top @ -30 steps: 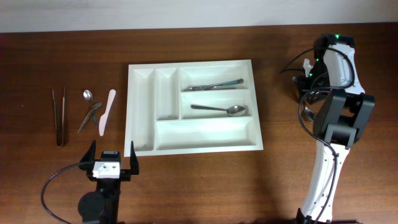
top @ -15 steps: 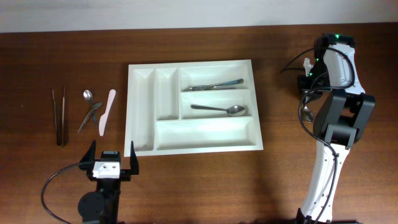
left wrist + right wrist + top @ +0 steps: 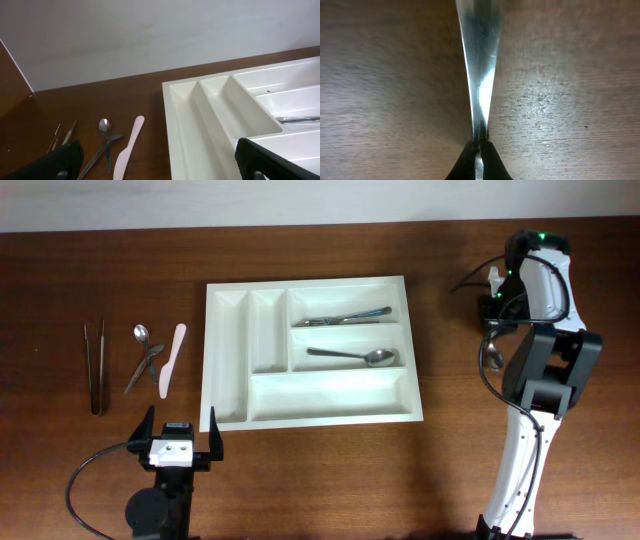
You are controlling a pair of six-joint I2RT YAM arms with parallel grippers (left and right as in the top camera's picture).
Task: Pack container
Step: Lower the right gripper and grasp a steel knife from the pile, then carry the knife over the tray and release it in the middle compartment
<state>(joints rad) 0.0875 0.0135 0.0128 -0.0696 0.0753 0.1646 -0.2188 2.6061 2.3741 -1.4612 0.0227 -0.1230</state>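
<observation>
The white cutlery tray (image 3: pixel 230 360) lies mid-table. It holds a knife or fork (image 3: pixel 345 316) in the upper right slot and a spoon (image 3: pixel 355 356) in the slot below. My right gripper (image 3: pixel 479 150) is shut on the thin end of a metal utensil (image 3: pixel 479 60) just above the wood. In the overhead view it is at the far right (image 3: pixel 493 320), mostly hidden under the arm, with the utensil (image 3: pixel 493 360) peeking out. My left gripper (image 3: pixel 181 442) is open and empty near the front edge, left of the tray; it also shows in the left wrist view (image 3: pixel 160 170).
Loose cutlery lies left of the tray: dark tongs (image 3: pixel 95 367), a small spoon (image 3: pixel 141 333), another metal utensil (image 3: pixel 145 367) and a pink spatula (image 3: pixel 172 359). The spatula (image 3: pixel 127 147) and the tray's left slots (image 3: pixel 200 115) show in the left wrist view.
The right wrist has shifted slightly toward the far edge with the utensil in its jaws. The left arm and the tray have not moved.
</observation>
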